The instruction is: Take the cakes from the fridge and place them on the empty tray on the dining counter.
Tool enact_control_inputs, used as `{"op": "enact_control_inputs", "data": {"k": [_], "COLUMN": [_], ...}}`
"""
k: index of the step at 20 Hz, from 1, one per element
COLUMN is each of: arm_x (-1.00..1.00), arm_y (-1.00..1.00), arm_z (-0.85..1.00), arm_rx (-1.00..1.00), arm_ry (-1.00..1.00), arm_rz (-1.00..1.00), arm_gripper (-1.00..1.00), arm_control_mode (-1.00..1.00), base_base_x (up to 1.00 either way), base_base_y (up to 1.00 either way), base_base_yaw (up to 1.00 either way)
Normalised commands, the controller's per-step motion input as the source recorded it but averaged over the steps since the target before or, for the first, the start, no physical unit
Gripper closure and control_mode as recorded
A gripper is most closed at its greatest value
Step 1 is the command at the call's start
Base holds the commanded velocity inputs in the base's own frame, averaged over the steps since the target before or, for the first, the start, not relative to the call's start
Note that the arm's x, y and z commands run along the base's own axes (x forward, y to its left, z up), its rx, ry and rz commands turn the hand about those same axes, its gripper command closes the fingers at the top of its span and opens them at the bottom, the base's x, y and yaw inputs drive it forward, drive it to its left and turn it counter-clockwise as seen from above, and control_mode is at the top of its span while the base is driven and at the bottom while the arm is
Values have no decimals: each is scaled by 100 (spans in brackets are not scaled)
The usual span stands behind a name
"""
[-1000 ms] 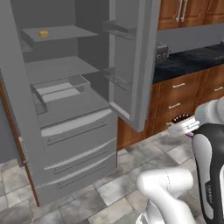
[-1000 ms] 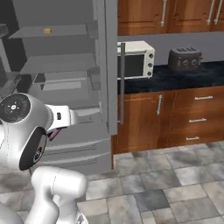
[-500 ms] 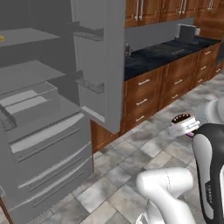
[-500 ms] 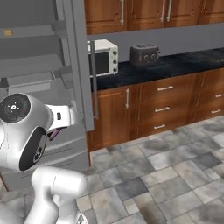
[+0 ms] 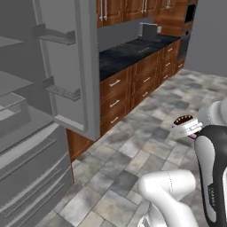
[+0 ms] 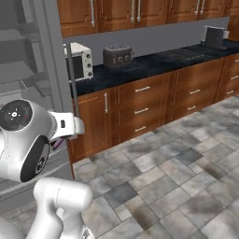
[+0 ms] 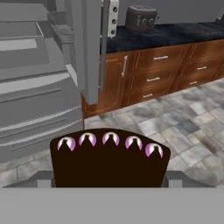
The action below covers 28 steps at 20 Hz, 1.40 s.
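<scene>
Hand view shows the dark brown cake slice [image 7: 108, 164] gripped between the fingers, its pink-topped edge up. To the left, the fridge [image 7: 39, 87] stands open. Judging by this, one cake is out and in transit; tray delivery and the second cake remain.

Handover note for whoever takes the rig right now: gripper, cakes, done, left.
Gripper: closed on the dark brown cake slice, which sits between its fingers and is carried low over the tiled floor.
Fridge: to the robot's left, with its door standing open.
Done: the brown slice is out of the fridge and in hand.
Left: carry this slice to the blue tray on the dining counter and set it down. Then fetch the second cake, the orange-tan block, and place it there too. Neither the tray nor that block can be placed from these views, so locate them first.
</scene>
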Motion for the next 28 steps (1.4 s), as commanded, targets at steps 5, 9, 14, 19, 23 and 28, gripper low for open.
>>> {"op": "enact_control_inputs", "data": {"k": [5, 9, 14, 19, 23, 28], "arm_x": [0, 0, 0, 0, 0, 0], "arm_y": [0, 0, 0, 0, 0, 0], "arm_z": [0, 0, 0, 0, 0, 0], "arm_rx": [0, 0, 0, 0, 0, 0], "arm_ry": [0, 0, 0, 0, 0, 0], "arm_rz": [0, 0, 0, 0, 0, 0], "arm_gripper": [100, 100, 100, 100, 100, 100], "arm_control_mode": [100, 100, 100, 100, 100, 100], "base_base_x": [-18, -12, -12, -16, -19, -17], "base_base_y": [0, 0, 0, 0, 0, 0], "base_base_yaw": [-37, -39, -40, -37, -35, -35]}}
